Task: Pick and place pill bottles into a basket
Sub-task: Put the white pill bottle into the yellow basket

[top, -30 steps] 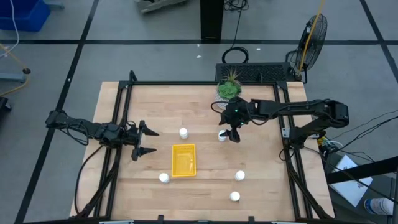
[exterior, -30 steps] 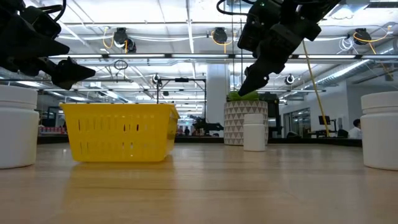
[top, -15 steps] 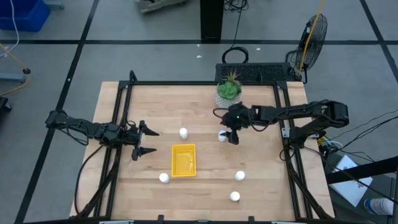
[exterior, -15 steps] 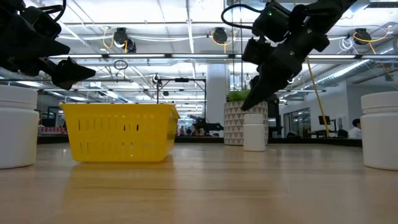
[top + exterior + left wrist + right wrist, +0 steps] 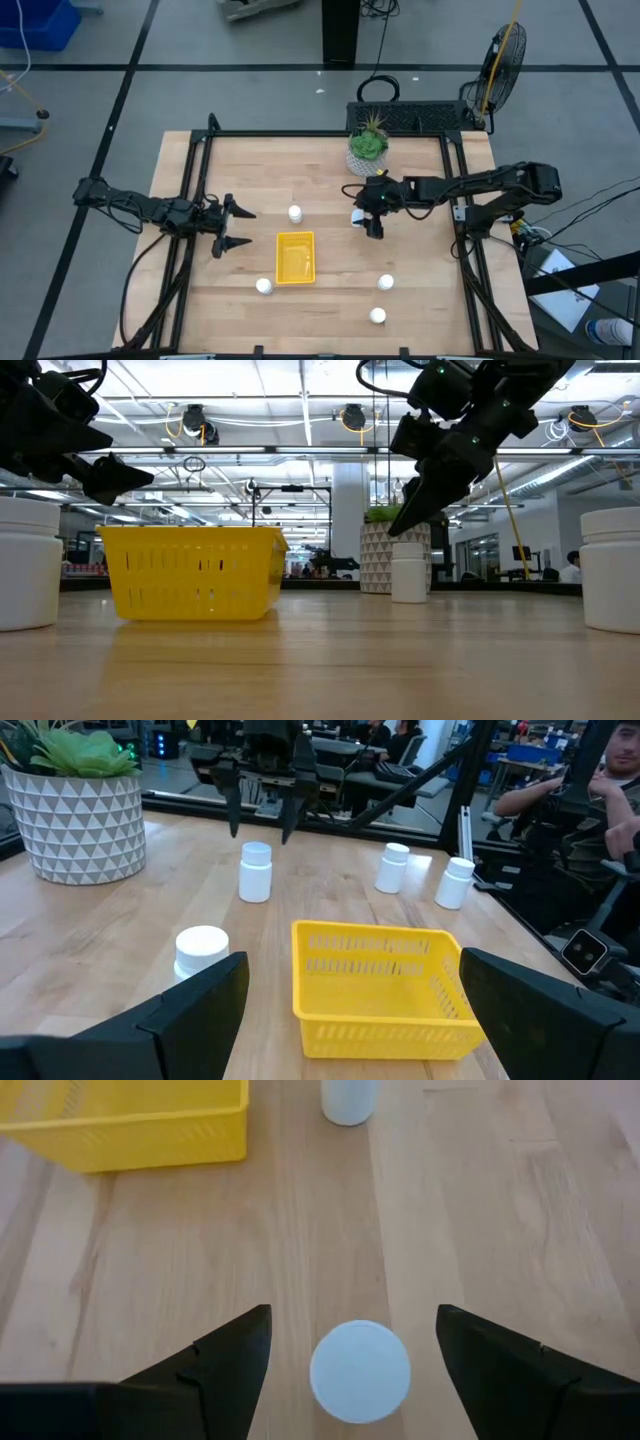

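Five pill bottles stand on the bench [image 5: 420, 300], all upright and none in the basket [image 5: 295, 257]. We see one bottle [image 5: 295, 213] behind the basket, one [image 5: 264, 286] at its front left corner, two [image 5: 386, 283] [image 5: 377, 316] at the front right, well apart from the basket, and the fifth bottle [image 5: 357, 217] half hidden under the right claw [image 5: 371, 222].

In the high view this fifth bottle shows only as a white edge beside the dark fingers. In the right wrist view we see its round cap between the two fingers, which stand wide open on both sides and do not touch it. In the low view the right claw hangs just above the cap of this bottle [image 5: 408, 572]; we cannot tell if there is contact there.

The left claw [image 5: 233, 227] waits left of the basket, above the bench, its fingers spread open and holding nothing. In the low view two bottles are cut off by the picture's edges, one at each side.

The plant pot [image 5: 366, 150] stands near the back edge, close behind the right claw. Between the basket and the fifth bottle the wood is free. The basket inside looks bare.
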### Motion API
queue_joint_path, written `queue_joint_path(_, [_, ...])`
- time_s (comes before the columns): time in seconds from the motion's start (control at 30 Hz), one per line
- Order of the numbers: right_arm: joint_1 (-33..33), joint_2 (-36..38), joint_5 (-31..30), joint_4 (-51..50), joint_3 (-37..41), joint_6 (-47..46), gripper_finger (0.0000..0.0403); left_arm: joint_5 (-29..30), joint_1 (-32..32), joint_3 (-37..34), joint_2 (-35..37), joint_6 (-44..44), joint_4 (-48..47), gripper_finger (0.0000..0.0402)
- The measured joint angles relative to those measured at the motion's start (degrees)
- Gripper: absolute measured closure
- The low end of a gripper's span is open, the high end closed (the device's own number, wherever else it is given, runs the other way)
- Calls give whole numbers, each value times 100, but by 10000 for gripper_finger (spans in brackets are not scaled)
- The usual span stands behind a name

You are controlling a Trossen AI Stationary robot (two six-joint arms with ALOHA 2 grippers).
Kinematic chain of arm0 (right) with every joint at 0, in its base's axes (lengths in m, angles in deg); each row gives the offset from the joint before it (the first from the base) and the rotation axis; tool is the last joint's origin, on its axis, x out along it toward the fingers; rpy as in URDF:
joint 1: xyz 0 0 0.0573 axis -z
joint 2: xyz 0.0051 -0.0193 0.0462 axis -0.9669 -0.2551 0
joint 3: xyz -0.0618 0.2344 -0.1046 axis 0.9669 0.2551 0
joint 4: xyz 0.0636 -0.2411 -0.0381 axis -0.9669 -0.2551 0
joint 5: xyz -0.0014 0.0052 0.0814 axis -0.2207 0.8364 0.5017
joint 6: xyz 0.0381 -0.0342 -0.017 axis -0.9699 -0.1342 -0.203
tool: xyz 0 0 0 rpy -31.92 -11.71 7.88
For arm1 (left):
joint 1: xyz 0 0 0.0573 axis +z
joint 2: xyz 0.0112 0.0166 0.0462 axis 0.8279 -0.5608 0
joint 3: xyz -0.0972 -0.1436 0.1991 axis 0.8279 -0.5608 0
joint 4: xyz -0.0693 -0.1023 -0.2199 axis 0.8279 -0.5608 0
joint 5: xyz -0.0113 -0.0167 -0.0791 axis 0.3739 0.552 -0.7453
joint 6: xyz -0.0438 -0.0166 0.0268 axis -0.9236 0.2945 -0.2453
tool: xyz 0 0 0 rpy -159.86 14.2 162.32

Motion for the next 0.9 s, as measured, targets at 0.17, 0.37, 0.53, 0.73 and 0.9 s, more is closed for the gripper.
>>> queue_joint_path(0.17, [-57,-31,20,-9,2,-26,129,-2,0,0,0,-57,0,36])
queue_joint_path(0.37, [-48,-70,18,-14,2,-20,129,-7,0,-4,0,-116,0,36])
queue_joint_path(0.53, [-46,-68,17,-11,3,-15,129,-9,0,-4,0,-112,0,36])
queue_joint_path(0.73, [-39,-73,20,-109,4,-8,129,-16,0,-4,0,-110,-2,36])
queue_joint_path(0.9, [-37,-74,20,-107,2,-8,131,-24,0,-4,0,-108,-7,36])
